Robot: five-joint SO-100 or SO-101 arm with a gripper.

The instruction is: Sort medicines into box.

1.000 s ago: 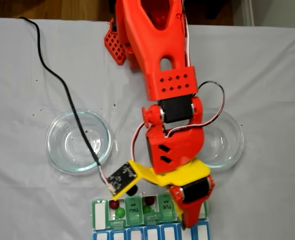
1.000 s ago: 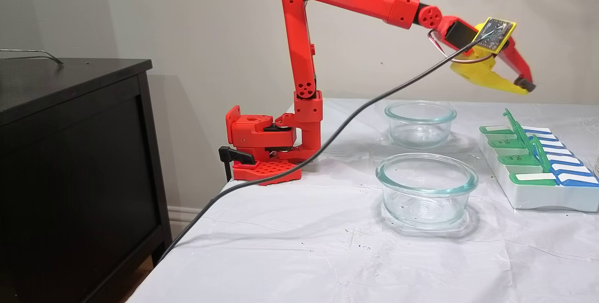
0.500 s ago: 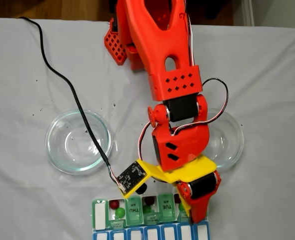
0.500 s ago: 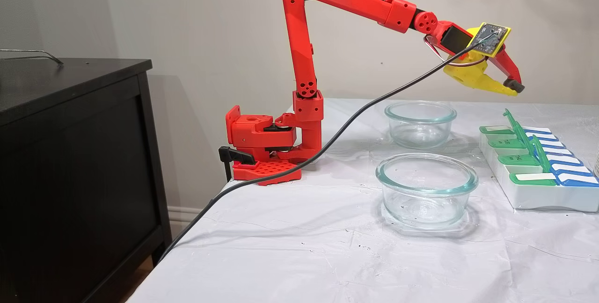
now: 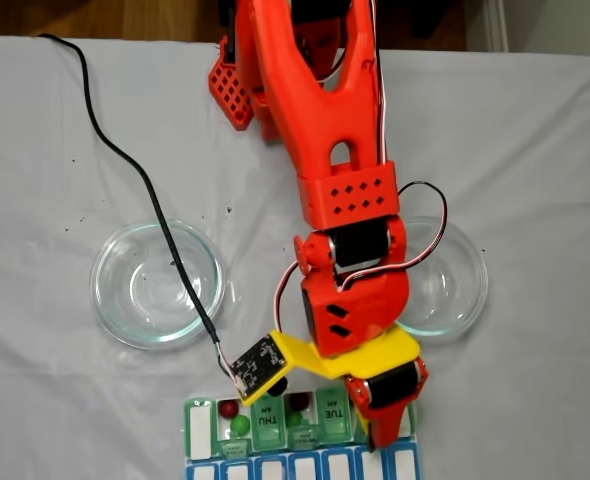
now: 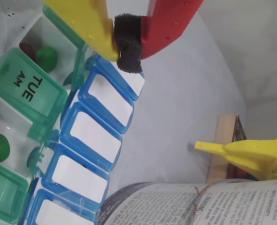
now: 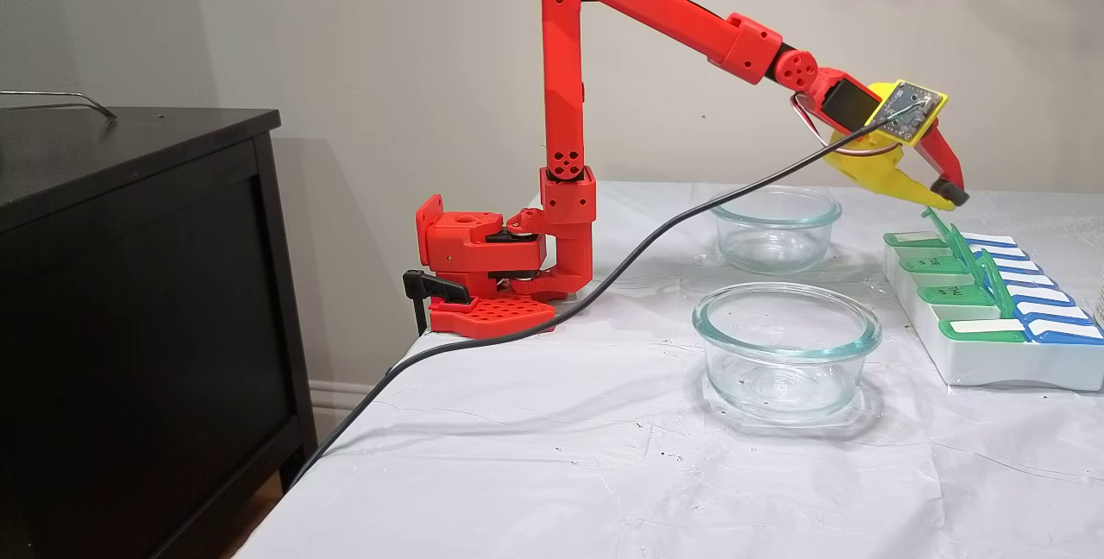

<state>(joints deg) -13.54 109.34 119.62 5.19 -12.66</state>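
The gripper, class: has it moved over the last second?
Yes. In the side fixed view the gripper has come down, from well above the pill organizer to just over its raised green lids.

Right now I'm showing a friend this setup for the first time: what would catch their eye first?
Probably the bright red arm reaching from its clamped base across the white table, its gripper shut just above the pill organizer. Next, the green ball and dark red ball sharing an open compartment, and two clear glass bowls.
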